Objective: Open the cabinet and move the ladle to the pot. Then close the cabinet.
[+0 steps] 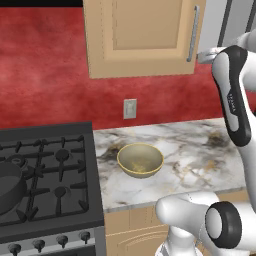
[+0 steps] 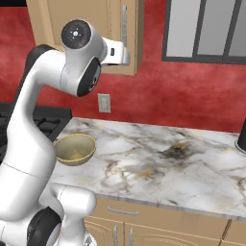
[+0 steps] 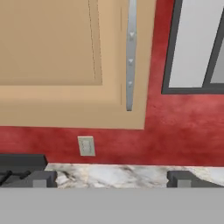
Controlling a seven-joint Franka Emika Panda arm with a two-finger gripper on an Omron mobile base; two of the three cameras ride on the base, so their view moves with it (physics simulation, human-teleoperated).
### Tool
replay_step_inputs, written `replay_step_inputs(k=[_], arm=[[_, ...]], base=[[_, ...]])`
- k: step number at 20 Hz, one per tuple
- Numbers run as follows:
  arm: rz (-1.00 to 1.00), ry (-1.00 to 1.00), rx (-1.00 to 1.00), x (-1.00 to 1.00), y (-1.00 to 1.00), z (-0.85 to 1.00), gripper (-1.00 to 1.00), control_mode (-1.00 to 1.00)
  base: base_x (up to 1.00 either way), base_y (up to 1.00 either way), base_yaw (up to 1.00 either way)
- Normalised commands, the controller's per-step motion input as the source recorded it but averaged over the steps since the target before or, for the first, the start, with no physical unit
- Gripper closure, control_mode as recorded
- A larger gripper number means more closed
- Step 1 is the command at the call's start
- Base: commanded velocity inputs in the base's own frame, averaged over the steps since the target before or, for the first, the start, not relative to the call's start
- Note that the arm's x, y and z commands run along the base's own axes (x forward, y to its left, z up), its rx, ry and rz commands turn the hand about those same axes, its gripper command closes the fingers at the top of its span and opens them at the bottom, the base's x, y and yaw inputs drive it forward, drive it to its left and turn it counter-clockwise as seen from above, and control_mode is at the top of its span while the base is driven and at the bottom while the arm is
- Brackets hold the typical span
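The white arm (image 2: 53, 120) rose from its base and reached up toward the tan wall cabinet (image 1: 142, 37), whose door was shut against the red wall. Below, the marble counter (image 2: 163, 158) ran beside the black stove (image 1: 47, 180), where the dark pot (image 1: 9, 186) sat on a burner at the left edge. A yellowish bowl (image 1: 140, 160) stood on the counter near the stove. The gripper (image 3: 111, 180) hung spread wide, its dark tips well apart and holding nothing, just short of the cabinet's vertical silver handle (image 3: 130, 54). A wall outlet (image 3: 86, 146) sat beneath the cabinet.
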Motion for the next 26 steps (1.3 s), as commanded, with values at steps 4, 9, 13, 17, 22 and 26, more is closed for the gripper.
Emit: replay_step_inputs(k=[4,9,13,17,22,26], arm=[[0.00,-0.15,0.01,0.20,0.00,0.05,-1.00,-1.00],[0.00,-0.09,0.02,0.31,-0.03,0.07,-1.00,-1.00],[0.00,-0.04,0.02,0.41,-0.06,0.09,-1.00,-1.00],[0.00,0.00,0.03,0.52,-0.14,0.14,-1.00,-1.00],[0.00,0.00,0.02,0.48,-0.16,0.17,-1.00,-1.00],[0.00,0.00,0.02,0.61,-0.01,0.08,-1.00,-1.00]], base=[[0.00,0.00,0.00],[0.00,0.00,0.00],[0.00,0.00,0.00],[0.00,0.00,0.00],[0.00,0.00,0.00],[0.00,0.00,0.00]])
